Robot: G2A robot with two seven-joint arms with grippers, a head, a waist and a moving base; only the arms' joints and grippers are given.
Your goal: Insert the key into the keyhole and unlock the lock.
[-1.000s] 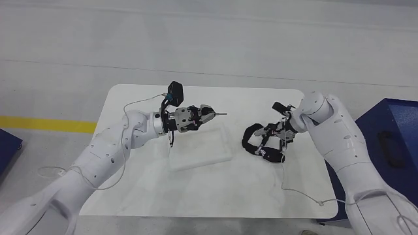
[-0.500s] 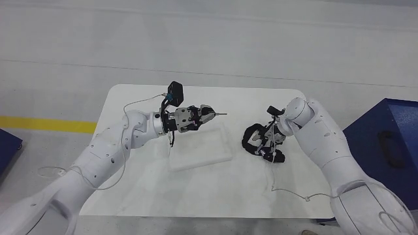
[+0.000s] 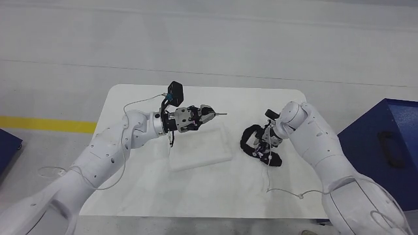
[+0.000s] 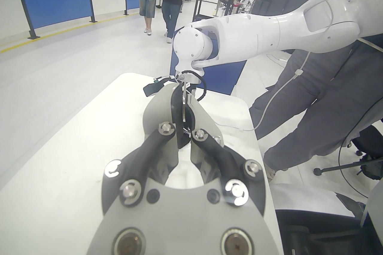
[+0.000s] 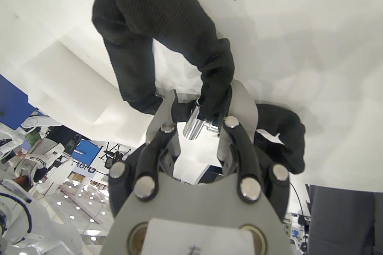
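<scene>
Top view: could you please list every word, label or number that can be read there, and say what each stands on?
No text can be read in this view.
table: no print.
white pad: no print.
lock: plain black, no label seen.
key in the left pincer: too small to tell any marking.

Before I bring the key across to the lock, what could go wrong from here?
1. The right jaws are closing on the lock at its soft black sleeve beside the metal cylinder, so it may twist when pushed.
2. The key sticks out thin from the left jaws; slightly off line, it could glance off the cylinder.
</scene>
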